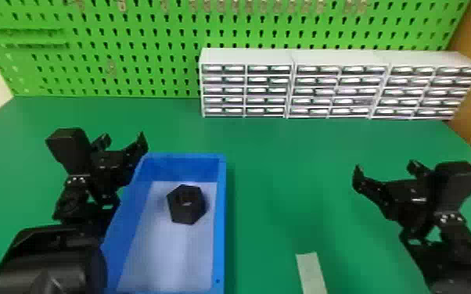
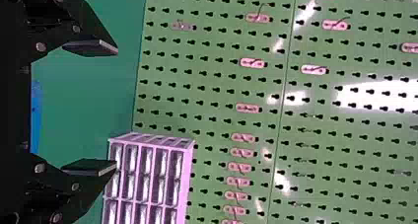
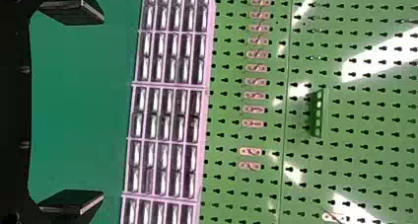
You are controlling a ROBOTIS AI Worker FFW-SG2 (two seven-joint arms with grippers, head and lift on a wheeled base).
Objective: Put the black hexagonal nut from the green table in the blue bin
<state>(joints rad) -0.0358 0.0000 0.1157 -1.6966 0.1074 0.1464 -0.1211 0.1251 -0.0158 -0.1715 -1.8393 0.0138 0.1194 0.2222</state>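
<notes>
Black hexagonal nut lies inside the blue bin, nearer its far and right walls. By the bin's far left corner is the left gripper, fingers apart. Green surface stretches from the bin's right wall towards the right gripper, fingers also apart. Drawer units stand along the surface's far edge.

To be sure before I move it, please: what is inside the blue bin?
The black hexagonal nut lies inside the blue bin, toward the far end. What lies under it cannot be seen.
</notes>
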